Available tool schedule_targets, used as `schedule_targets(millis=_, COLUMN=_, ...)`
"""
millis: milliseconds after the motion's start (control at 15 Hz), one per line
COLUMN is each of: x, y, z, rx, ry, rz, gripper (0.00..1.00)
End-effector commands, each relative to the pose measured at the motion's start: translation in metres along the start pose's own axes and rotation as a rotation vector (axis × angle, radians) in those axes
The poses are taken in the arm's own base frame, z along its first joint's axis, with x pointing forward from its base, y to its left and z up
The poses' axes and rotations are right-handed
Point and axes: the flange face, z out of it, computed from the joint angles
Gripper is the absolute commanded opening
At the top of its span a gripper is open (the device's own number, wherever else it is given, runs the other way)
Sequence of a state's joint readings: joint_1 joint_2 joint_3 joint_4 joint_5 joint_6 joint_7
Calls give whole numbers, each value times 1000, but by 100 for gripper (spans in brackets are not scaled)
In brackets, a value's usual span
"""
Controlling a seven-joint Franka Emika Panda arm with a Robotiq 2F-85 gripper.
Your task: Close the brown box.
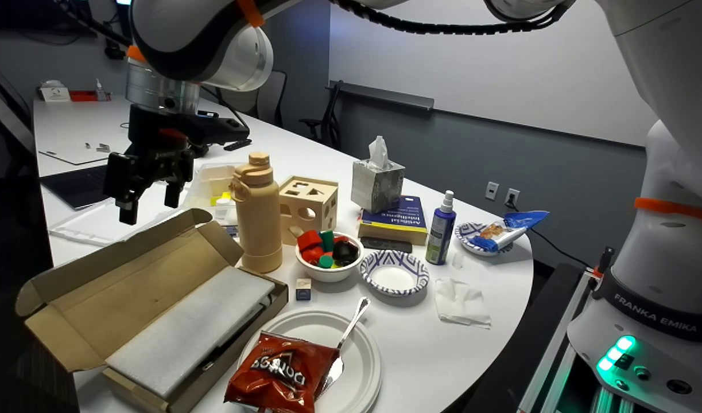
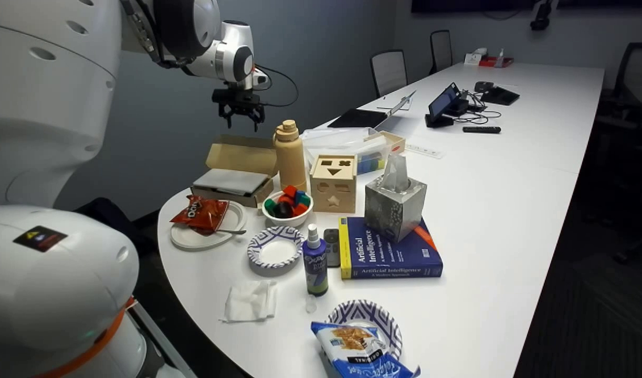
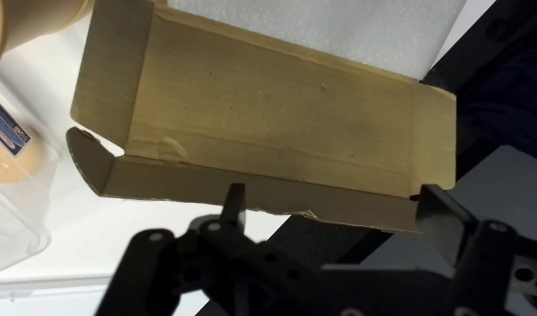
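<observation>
The brown box lies open at the table's edge, its lid (image 1: 135,287) tilted back with side and front flaps spread. In an exterior view the lid (image 2: 242,157) stands up behind the base. A white foam slab (image 1: 190,327) fills the base (image 1: 230,355); it also shows in an exterior view (image 2: 231,181). My gripper (image 1: 150,205) is open and empty, in the air above the lid's far edge. In the wrist view the open fingers (image 3: 333,193) straddle part of the lid's front flap from above, and the lid's inner face (image 3: 272,105) shows beyond. I see no contact.
A tan bottle (image 1: 259,218) stands close beside the box, with a wooden shape cube (image 1: 310,201) and a bowl of blocks (image 1: 329,269) near it. A plate (image 1: 368,355) with a red chip bag (image 1: 282,367) and fork sits against the box's front side. A clear plastic bin (image 2: 341,139) lies behind.
</observation>
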State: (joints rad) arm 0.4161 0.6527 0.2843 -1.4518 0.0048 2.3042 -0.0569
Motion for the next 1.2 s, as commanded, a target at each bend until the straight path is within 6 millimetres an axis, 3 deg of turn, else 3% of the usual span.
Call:
schedule_targets(millis=0, x=3, y=-4, z=2, rx=-20, ry=-1, rz=-13, gripper=100)
schedule_targets(millis=533, x=44, y=-35, z=33, rx=-190, ry=232, rz=-78, gripper=100)
schedule_targets(millis=1133, x=50, y=-27, z=98, rx=-188, ry=211, rz=-11, gripper=100)
